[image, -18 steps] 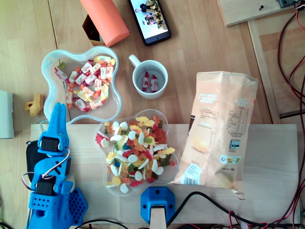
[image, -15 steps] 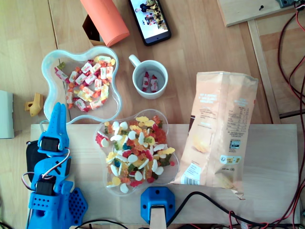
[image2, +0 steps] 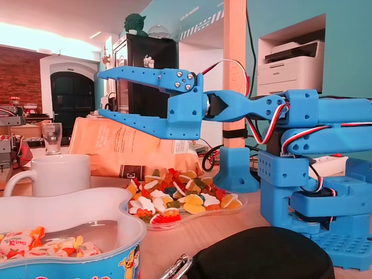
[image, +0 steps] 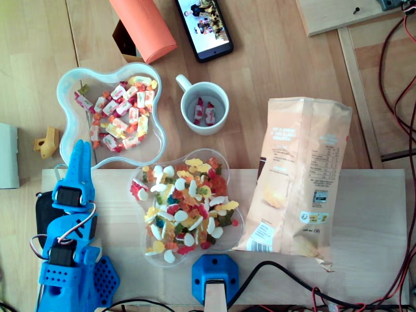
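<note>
Hanging open and empty, the pincer [image2: 100, 93] has its tips over the lower left rim of the bowl [image: 60, 104] of wrapped sweets [image: 120, 114] in the overhead view. Coming straight down, I reckon it could strike that rim and tip the bowl, or shove the gummy dish [image: 147, 255] just beside it, scattering sweets across the table [image: 260, 65].

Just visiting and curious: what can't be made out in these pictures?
Overhead view: the print on the snack bag is too small to read.
Overhead view: the orange tube is cut off by the top edge.
Fixed view: the mug hides its contents behind its own wall.
Fixed view: the black pouch is blurred and cut by the bottom edge.
</note>
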Motion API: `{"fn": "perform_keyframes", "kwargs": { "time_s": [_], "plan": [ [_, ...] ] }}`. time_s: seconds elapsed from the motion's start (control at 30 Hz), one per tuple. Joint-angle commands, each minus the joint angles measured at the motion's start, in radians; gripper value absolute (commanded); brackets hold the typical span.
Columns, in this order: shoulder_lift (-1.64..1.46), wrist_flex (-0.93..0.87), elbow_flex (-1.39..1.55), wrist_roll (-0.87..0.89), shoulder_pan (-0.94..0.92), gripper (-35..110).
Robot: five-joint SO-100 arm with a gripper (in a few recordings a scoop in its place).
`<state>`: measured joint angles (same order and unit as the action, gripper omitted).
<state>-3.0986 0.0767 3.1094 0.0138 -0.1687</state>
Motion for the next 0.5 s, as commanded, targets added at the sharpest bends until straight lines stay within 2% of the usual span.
{"fn": "perform_keyframes", "kwargs": {
  "time_s": [0.0, 0.33, 0.47],
  "plan": [
    [-0.017, 0.028, 0.035, 0.018, -0.017, 21],
    [-0.017, 0.012, -0.020, 0.028, -0.002, 20],
    [-0.017, -0.156, -0.112, 0.029, 0.000, 20]
  ]
}}
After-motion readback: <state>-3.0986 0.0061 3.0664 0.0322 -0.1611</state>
